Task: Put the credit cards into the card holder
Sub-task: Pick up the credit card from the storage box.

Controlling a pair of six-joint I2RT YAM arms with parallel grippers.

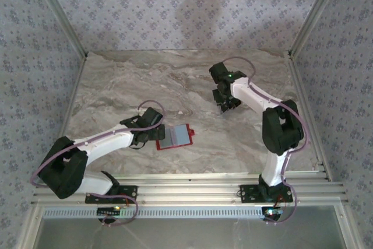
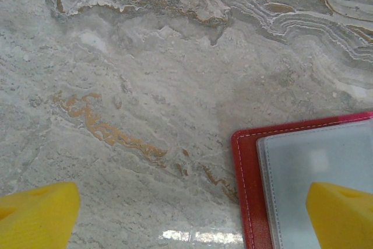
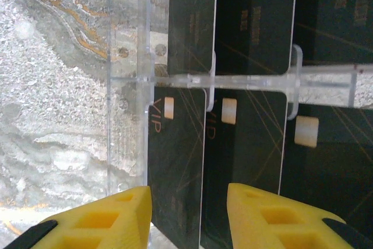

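The red card holder (image 1: 175, 137) lies open on the marble table, its greyish clear pockets (image 2: 315, 185) facing up. My left gripper (image 1: 152, 127) hovers at the holder's left edge, open (image 2: 189, 225); one yellow finger (image 2: 344, 214) is over the pocket, the other (image 2: 35, 217) over bare marble. Several black credit cards (image 3: 178, 155) with pale chips stand in a clear acrylic rack (image 3: 125, 86). My right gripper (image 1: 224, 104) sits low over the rack. Its jaws (image 3: 189, 214) are open, straddling the leftmost card with a gap on the right side.
The rack's clear crossbar (image 3: 326, 80) runs across the cards, with more black cards (image 3: 250, 16) beyond it. Patterned walls close the table (image 1: 116, 86) on three sides, and an aluminium rail (image 1: 192, 188) runs along the near edge.
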